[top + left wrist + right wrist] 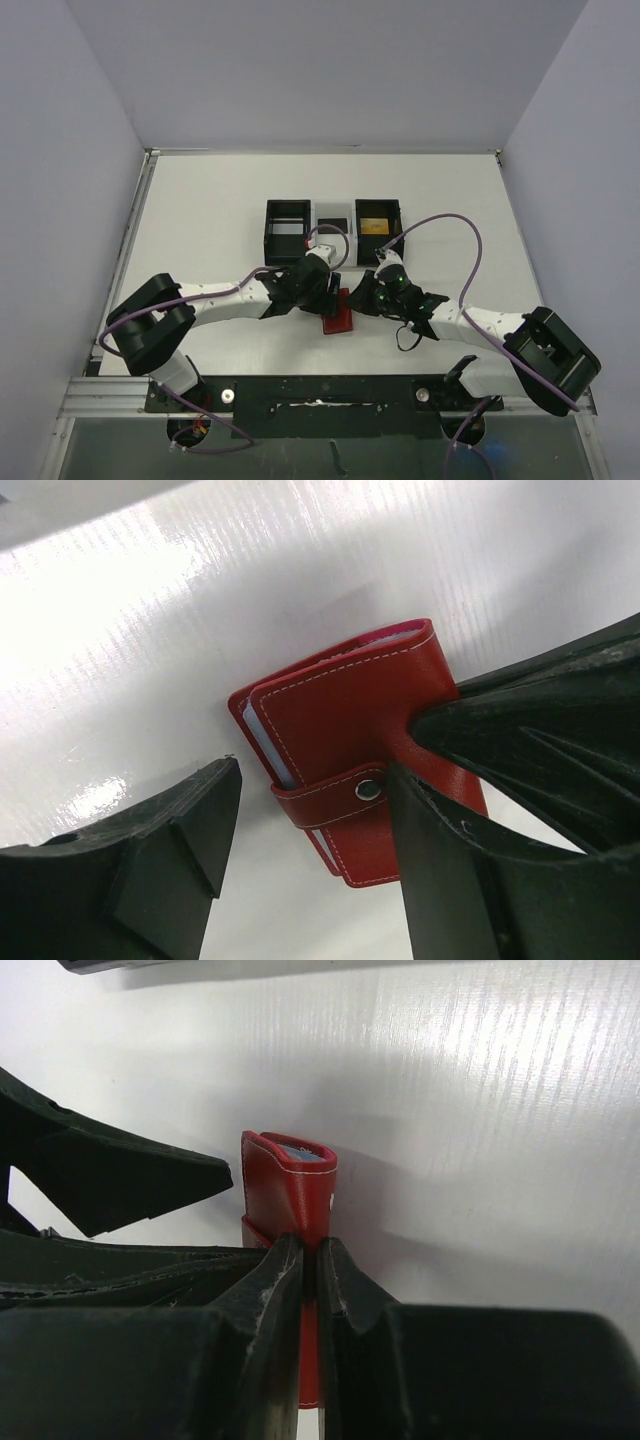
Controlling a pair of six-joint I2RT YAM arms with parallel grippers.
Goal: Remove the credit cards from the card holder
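Note:
The red card holder (pixel 338 320) lies between both grippers at mid-table. In the left wrist view it (pixel 350 715) is closed, with its snap tab (pixel 335 798) fastened. Pale card edges (pixel 264 742) show inside its open side, and a grey-blue edge (pixel 298 1153) shows in the right wrist view. My left gripper (pixel 312 780) is open, its fingers straddling the tab end of the holder. My right gripper (pixel 311 1260) is shut on one edge of the holder (pixel 290 1195). In the top view the left gripper (pixel 322 290) and right gripper (pixel 360 300) nearly touch.
A three-compartment black-and-white tray (pixel 287 228) stands just behind the grippers. Its right bin holds a gold card (pixel 376 226), and its middle slot (pixel 332 222) holds something dark. Purple cables loop over both arms.

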